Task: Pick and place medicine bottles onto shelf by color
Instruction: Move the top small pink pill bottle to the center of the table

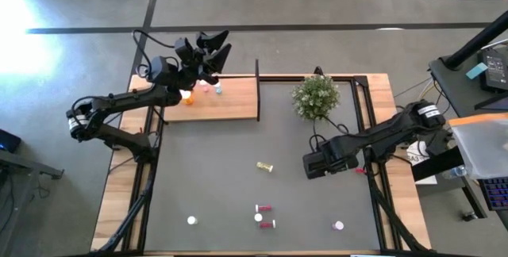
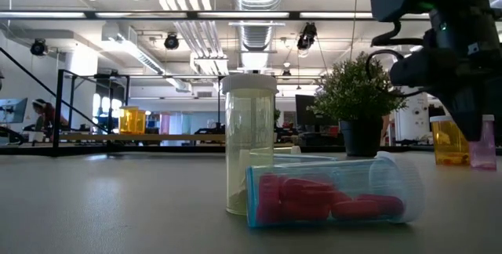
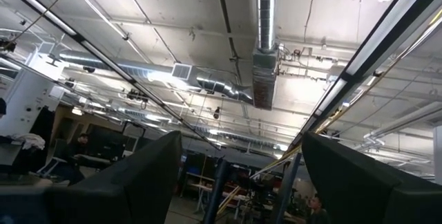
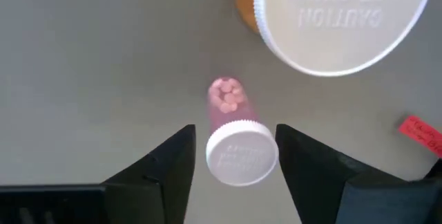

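Observation:
My right gripper (image 4: 235, 137) points straight down at the mat's right side (image 1: 321, 164), open. A small pink bottle (image 4: 238, 144) with a white cap stands upright on the mat between its fingers, with a narrow gap showing on one side. A larger orange bottle (image 4: 338, 16) stands just beside it. The shelf (image 1: 230, 102) lies at the far left and bears an orange bottle (image 1: 188, 96) and two pale ones (image 1: 210, 89). My left gripper (image 1: 208, 51) hangs raised above the shelf, open and tilted upward, with nothing between its fingers (image 3: 148, 182).
On the mat lie a yellow bottle (image 1: 264, 166), two red ones (image 1: 265, 216) and several upright white-capped ones (image 1: 191, 220). In the low view a lying blue bottle (image 2: 329, 195) is nearest the camera. A potted plant (image 1: 316, 96) stands far right of the shelf. A red tag (image 4: 420, 133) lies nearby.

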